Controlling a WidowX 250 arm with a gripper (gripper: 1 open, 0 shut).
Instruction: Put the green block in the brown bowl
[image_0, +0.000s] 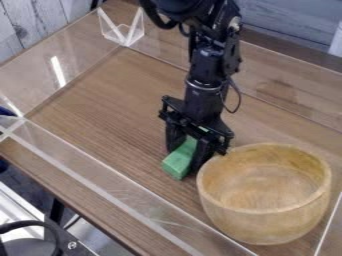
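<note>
The green block (178, 163) lies on the wooden table just left of the brown bowl (267, 149), its far end rising between my fingers. My gripper (193, 150) points steeply down over that end, one finger on each side of the block. The jaws stand somewhat apart, and whether they press on the block does not show. The block's near end still rests on the table. The bowl sits upright with nothing in it, its rim close to one of my fingers.
A low clear acrylic wall (80, 165) runs along the table's near left edge. A small clear stand (123, 30) sits at the back. Black cables (27, 238) hang below the front corner.
</note>
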